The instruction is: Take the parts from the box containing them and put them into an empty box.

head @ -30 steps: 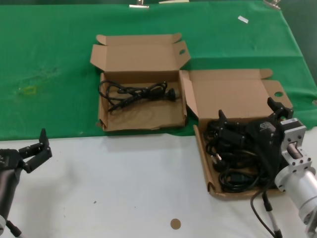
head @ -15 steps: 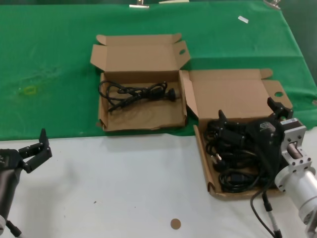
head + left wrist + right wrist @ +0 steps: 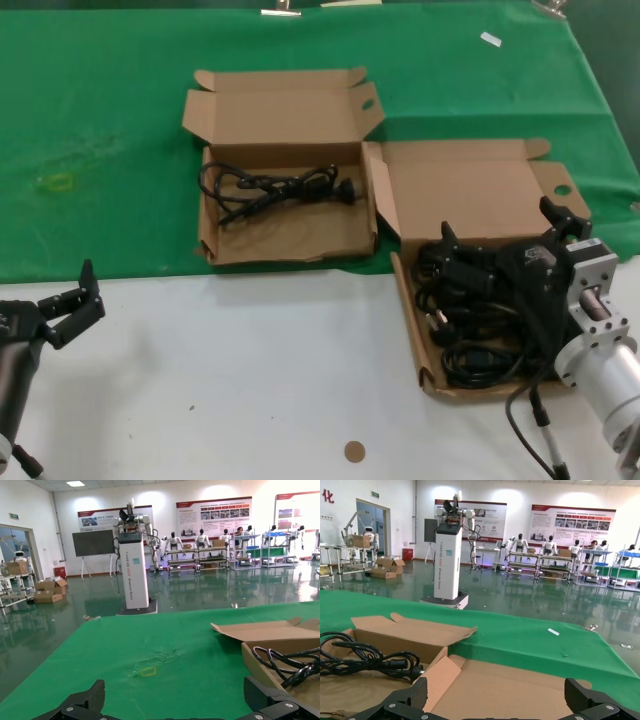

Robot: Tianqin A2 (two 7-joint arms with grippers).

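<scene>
The box with the parts (image 3: pixel 408 325) lies at the right, its lid open and its left wall leaning outward; a heap of black cables (image 3: pixel 470 320) fills it. My right gripper (image 3: pixel 503 232) hangs open just over this heap, holding nothing; in the right wrist view its gripper (image 3: pixel 497 702) spans the brown lid (image 3: pixel 520 685). The second box (image 3: pixel 290 238) lies open on the green cloth and holds one black cable (image 3: pixel 275 187), also seen in the right wrist view (image 3: pixel 370 660). My left gripper (image 3: pixel 82 297) is open and empty at the table's left.
A green cloth (image 3: pixel 100 120) covers the table's far half; the near half is white (image 3: pixel 250 360). A small brown disc (image 3: pixel 354 452) lies near the front edge. In the left wrist view the second box's wall (image 3: pixel 257 662) and cable (image 3: pixel 285 662) show past the green cloth.
</scene>
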